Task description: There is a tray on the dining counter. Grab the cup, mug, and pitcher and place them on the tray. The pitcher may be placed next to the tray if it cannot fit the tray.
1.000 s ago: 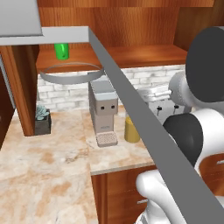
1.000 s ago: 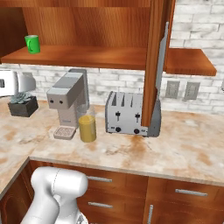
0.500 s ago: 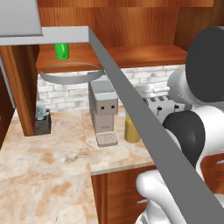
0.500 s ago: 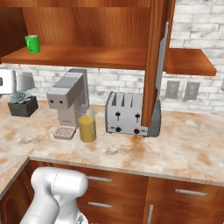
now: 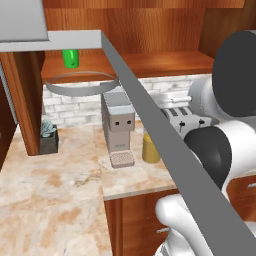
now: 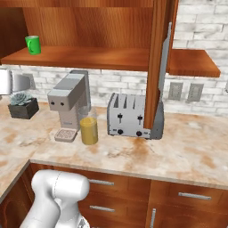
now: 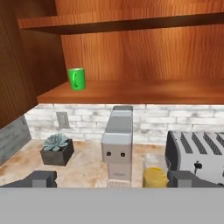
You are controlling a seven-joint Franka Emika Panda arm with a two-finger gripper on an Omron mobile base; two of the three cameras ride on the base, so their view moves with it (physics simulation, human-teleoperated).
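Observation:
The green mug (image 5: 70, 58) (image 6: 32, 44) (image 7: 77, 78) stands alone on the wooden shelf inside the open upper cabinet. The glass pitcher (image 5: 150, 148) (image 6: 89, 129) (image 7: 155, 173) of amber liquid stands on the marbled kitchen counter, between the coffee machine and the toaster. My gripper (image 7: 113, 179) is open with nothing between its fingertips (image 7: 42, 178). It hangs in front of the cabinet, well short of the mug and above the pitcher. The tray, the cup and the dining counter are out of view.
A grey coffee machine (image 6: 69, 104) (image 7: 118, 144) and a silver toaster (image 6: 129, 115) (image 7: 197, 155) flank the pitcher. A potted succulent (image 6: 23, 104) (image 7: 56, 148) sits at the left. The open cabinet door (image 5: 165, 145) (image 6: 160, 67) juts out beside the arm.

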